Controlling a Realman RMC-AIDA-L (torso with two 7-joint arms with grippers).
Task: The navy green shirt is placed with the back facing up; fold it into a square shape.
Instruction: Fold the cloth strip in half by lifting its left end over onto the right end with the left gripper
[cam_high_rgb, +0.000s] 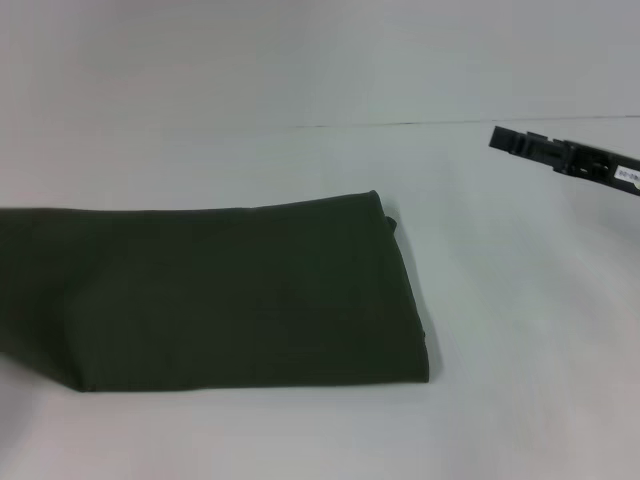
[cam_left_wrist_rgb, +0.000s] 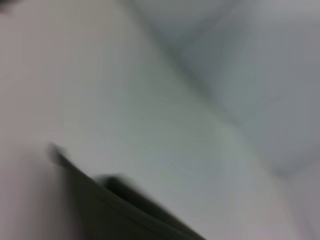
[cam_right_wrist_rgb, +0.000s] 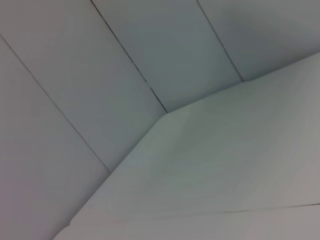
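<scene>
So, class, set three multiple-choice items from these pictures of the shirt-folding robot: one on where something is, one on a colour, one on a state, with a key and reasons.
1. Where does the right gripper sit in the head view?
A. Resting on the shirt
B. Above the table, to the right of the shirt and clear of it
C. Under the cloth

2. What colour is the navy green shirt?
A. Dark green
B. Bright red
C. White

3. In what state is the shirt?
A. Spread out flat with both sleeves showing
B. Hanging from a gripper, clear of the table
C. Folded into a long band lying partly on the white table

Key: 1 B, bare table lies between the gripper and the shirt's right end. 2 A, the cloth is plain dark green. 3 C, layered edges show at its right end and the left gripper holds its left end.
</scene>
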